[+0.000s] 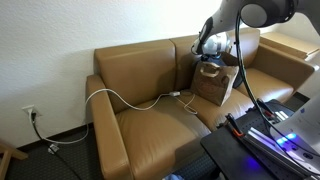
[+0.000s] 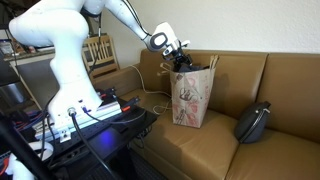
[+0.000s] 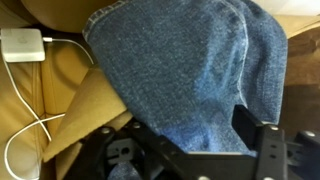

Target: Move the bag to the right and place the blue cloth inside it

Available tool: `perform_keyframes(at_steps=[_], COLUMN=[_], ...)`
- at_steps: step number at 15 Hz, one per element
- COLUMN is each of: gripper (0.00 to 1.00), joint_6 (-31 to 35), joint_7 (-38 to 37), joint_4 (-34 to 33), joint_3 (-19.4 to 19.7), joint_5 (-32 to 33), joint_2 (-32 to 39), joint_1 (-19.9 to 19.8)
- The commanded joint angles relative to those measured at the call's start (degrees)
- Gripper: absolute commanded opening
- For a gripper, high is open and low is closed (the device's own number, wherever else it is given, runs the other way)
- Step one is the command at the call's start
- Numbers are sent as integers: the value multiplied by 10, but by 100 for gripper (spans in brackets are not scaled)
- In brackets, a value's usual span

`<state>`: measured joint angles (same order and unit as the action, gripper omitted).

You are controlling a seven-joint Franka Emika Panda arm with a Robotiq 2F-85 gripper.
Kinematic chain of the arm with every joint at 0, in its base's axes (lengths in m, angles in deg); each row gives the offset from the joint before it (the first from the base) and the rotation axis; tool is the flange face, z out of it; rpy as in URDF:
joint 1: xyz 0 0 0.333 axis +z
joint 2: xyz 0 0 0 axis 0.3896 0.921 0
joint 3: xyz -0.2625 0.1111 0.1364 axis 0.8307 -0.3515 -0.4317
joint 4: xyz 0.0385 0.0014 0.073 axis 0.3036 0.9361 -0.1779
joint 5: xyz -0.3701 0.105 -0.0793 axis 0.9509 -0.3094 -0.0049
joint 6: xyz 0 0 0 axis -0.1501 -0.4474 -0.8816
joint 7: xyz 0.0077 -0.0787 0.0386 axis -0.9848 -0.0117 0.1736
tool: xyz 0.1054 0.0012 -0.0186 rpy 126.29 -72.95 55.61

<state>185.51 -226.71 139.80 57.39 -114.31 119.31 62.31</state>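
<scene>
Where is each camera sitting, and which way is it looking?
An exterior view: stands before the couch, facing it; the arm reaches in from a top corner, hand over the bag.
An exterior view: sits near the robot's base, looking past its white arm at bag and cushion.
Wrist view: rides the wrist, looking down at the cloth; only dark fingers show.
Shared: both exterior views show couch, bag, hand; the cable also shows in the wrist view.

No text, brand, number or sign can be read in any view, save the Apple logo on the white charger in the wrist view. The bag [image 2: 190, 100] carries a red-and-white print on its face, too small and blurred to tell as words or logo.
</scene>
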Motion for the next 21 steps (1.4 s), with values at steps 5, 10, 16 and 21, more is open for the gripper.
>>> perform_keyframes(at_steps=[5, 10, 16, 21], gripper=[25, 0, 1, 1], joint_6=[72, 14, -166, -305], joint_7=[0, 0, 9, 3], joint_4=[0, 53, 201, 215], joint_3=[31, 136, 341, 420], joint_5=[-64, -105, 35, 134], joint_2=[47, 64, -48, -68], joint_1=[18, 88, 241, 283])
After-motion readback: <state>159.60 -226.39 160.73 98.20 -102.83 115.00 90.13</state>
